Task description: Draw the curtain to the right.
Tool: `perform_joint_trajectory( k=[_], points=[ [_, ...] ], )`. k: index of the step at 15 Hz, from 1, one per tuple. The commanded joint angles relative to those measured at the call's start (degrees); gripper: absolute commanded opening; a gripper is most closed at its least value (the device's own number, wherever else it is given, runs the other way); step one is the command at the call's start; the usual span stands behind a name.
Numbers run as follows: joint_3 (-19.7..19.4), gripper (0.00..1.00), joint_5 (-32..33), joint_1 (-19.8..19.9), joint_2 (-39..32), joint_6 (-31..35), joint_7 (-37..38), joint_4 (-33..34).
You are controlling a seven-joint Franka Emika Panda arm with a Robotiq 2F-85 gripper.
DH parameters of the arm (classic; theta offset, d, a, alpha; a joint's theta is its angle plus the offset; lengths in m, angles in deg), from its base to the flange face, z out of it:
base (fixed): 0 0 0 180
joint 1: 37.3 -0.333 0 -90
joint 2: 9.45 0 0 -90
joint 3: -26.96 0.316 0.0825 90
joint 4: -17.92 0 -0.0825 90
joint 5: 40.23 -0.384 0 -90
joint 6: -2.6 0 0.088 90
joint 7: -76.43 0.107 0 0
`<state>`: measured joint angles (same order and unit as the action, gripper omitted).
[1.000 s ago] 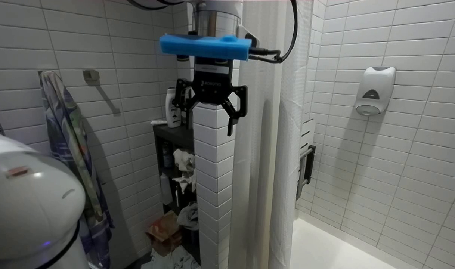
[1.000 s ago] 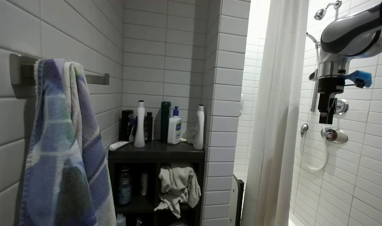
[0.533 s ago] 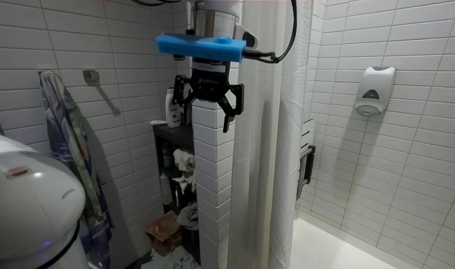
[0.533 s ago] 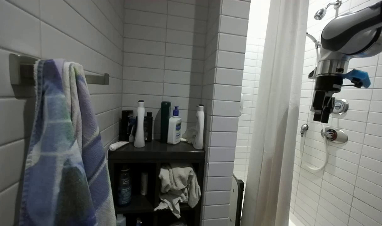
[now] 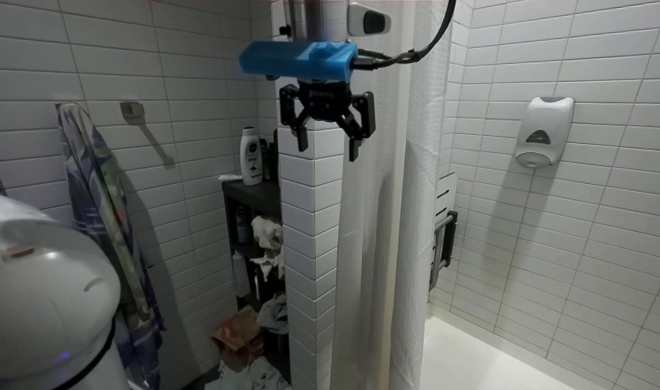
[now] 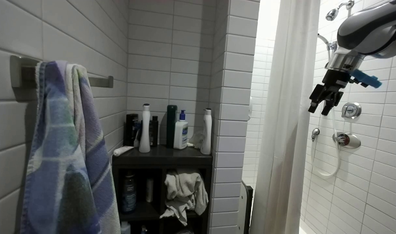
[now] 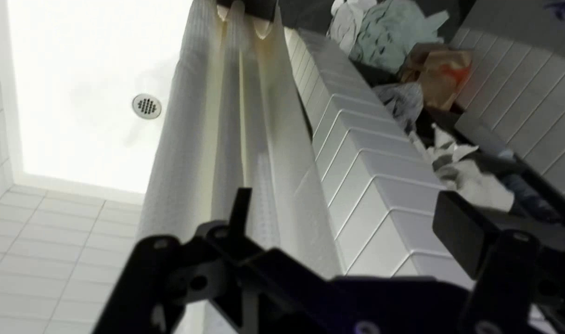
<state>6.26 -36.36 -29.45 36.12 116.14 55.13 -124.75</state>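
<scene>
— How wide at the gripper (image 5: 328, 146)?

— Wide. Look at the wrist view: well apart at the fingers (image 7: 463, 236), with only air between. Tilted tips-down in an exterior view, at the end of the arm (image 6: 367, 35), next to a blue casing (image 5: 300, 59).

— Touching the curtain (image 5: 381, 244)?

— Cannot tell for sure. Close to its edge in an exterior view, and partly in front of its folds in the wrist view.

— So where to look for the curtain?

— Just beside the pillar (image 5: 308, 227), hanging in vertical folds and gathered narrow. In the wrist view, stretching down between the pillar and the pale shower floor (image 7: 78, 134), with a round drain (image 7: 146, 106) in the latter.

— And as for the counter (image 6: 162, 159)?

— On the other side of the pillar: black, built in compartments (image 6: 146, 213). On top, find upright bottles (image 6: 145, 130) and, near a corner, a tube (image 6: 123, 150) on its side. Below, spot rags (image 6: 186, 191) hanging out of a compartment, plus a paper bag (image 5: 238, 330) lower down.

— And around all that?

— See white tiled walls (image 5: 568, 244). Add a towel (image 6: 64, 156) over a rail (image 6: 100, 82), a dispenser (image 5: 544, 132) on a wall, and, past the curtain, a shower head (image 6: 332, 14) up high with chrome controls (image 6: 354, 110) below.
</scene>
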Motion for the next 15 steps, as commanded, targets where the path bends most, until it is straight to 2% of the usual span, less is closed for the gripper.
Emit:
perform_joint_trajectory(
  k=[1,7,11,15],
  points=[
    [-0.76,1.0,0.04,2.57,0.72,10.39,1.47,-0.91],
    [-3.11,1.0,-1.21,2.19,1.17,28.13,0.21,-2.76],
    [-5.56,1.0,-3.26,-0.86,1.04,41.92,-1.38,-5.33],
    [-7.78,1.0,-3.17,-3.85,0.68,52.08,-1.72,-7.57]
  ],
)
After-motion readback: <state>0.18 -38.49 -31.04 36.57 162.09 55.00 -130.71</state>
